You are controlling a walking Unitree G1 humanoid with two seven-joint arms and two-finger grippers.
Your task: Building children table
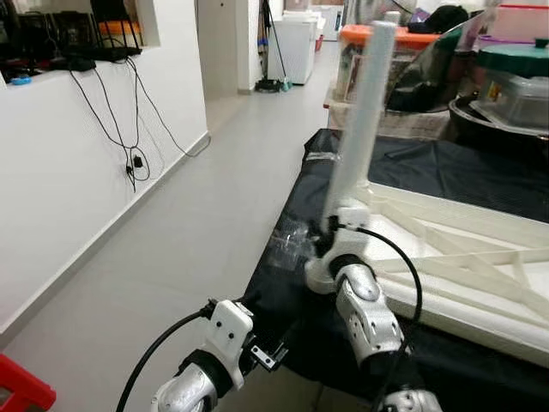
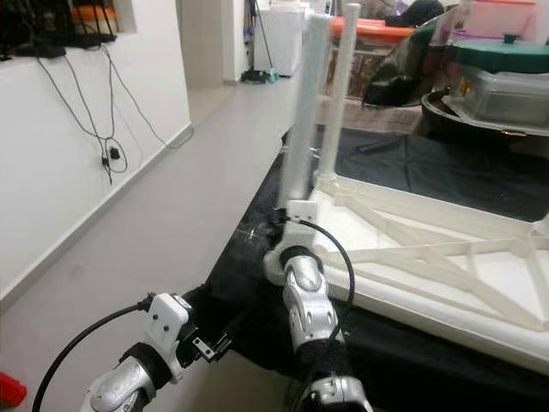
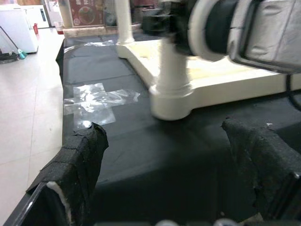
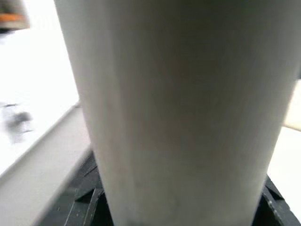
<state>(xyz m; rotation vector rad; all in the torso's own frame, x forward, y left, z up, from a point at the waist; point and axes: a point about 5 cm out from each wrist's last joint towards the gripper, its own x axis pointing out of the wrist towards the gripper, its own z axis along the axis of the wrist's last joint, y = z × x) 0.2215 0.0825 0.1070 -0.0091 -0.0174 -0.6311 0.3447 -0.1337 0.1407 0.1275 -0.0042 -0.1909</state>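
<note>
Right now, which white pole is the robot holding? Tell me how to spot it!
Find the black-covered table with the upside-down white tabletop lying on it. Two white legs stand up from its left end. The right gripper holds the closer table leg, at the near corner; the farther leg stands free.

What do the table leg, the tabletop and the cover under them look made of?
Table leg: apparently moulded plastic, smooth matte off-white tube. Tabletop: likely the same plastic, with moulded ribs underneath. Black cover: seemingly cloth, dull and creased, patched with clear tape.
</note>
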